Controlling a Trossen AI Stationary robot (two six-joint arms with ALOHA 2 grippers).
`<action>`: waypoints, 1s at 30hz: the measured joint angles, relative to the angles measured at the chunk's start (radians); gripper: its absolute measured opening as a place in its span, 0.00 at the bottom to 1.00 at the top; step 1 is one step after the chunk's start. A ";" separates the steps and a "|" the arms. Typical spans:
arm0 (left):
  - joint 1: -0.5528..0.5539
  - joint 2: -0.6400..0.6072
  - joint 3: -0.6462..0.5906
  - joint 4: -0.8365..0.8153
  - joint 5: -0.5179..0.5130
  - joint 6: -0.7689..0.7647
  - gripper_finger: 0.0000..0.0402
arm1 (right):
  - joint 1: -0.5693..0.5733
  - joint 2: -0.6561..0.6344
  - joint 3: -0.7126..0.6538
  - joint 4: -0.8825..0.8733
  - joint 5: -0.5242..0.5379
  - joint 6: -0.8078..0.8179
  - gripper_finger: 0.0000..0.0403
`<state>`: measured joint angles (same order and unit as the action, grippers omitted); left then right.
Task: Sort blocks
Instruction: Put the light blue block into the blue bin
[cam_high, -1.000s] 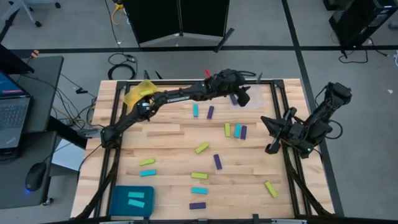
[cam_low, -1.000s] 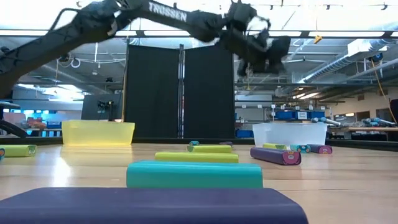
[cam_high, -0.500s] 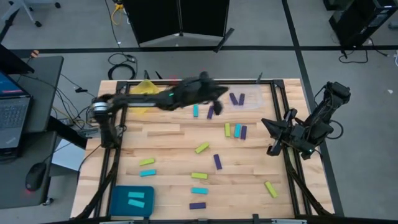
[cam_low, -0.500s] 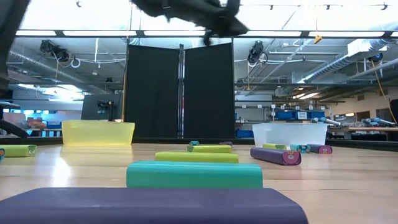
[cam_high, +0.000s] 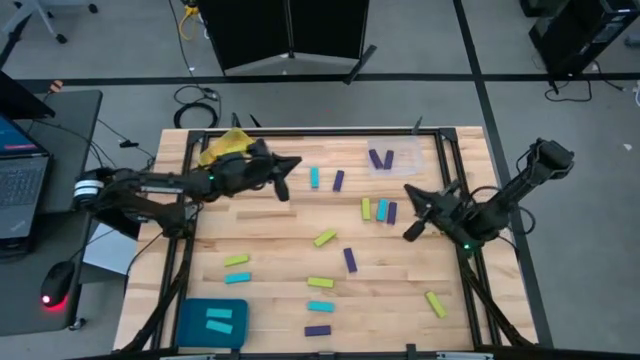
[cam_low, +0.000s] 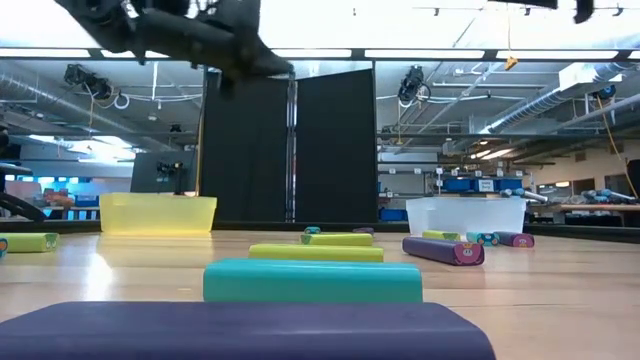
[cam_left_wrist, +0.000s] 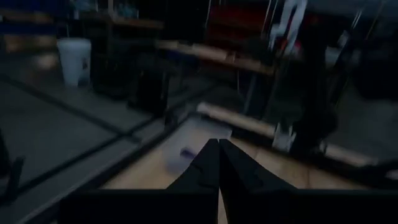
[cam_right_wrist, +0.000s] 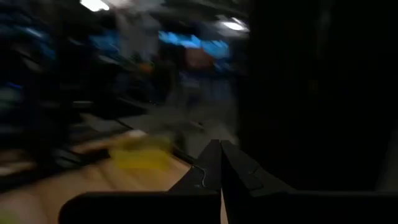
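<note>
purple, cyan and yellow-green blocks (cam_high: 345, 258) lie scattered over the wooden table (cam_high: 270, 240). the left gripper (cam_high: 283, 187) near the yellow tray (cam_high: 222, 147) and the right gripper (cam_high: 411, 229) are both pinched closed, empty. descending closed could knock a block askew.

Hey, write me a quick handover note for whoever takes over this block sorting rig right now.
Left gripper: shut, empty, raised over the table's far left, near the yellow tray.
Right gripper: shut, empty, at the table's right side.
Done: two cyan blocks lie in the teal tray; two purple blocks lie in the clear tray. Whether the yellow tray holds any is hidden by the left arm.
Left: about a dozen loose blocks in yellow-green, cyan and purple, scattered across the table.
</note>
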<state>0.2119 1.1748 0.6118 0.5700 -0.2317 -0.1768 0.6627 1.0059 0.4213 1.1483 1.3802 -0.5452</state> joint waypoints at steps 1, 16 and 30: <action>0.000 -0.027 -0.022 0.021 0.000 0.002 0.02 | -0.020 0.022 0.000 -0.003 -0.079 0.031 0.02; 0.000 -0.294 -0.060 -0.186 0.016 -0.041 0.02 | -0.547 0.363 0.314 -0.680 -0.776 0.694 0.02; -0.002 -0.529 -0.059 -0.385 -0.068 0.014 0.02 | -0.865 0.804 0.758 -1.194 -1.016 1.008 0.10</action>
<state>0.2104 0.6454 0.5529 0.1849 -0.2999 -0.1633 -0.2019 1.8096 1.1792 -0.0455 0.3645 0.4624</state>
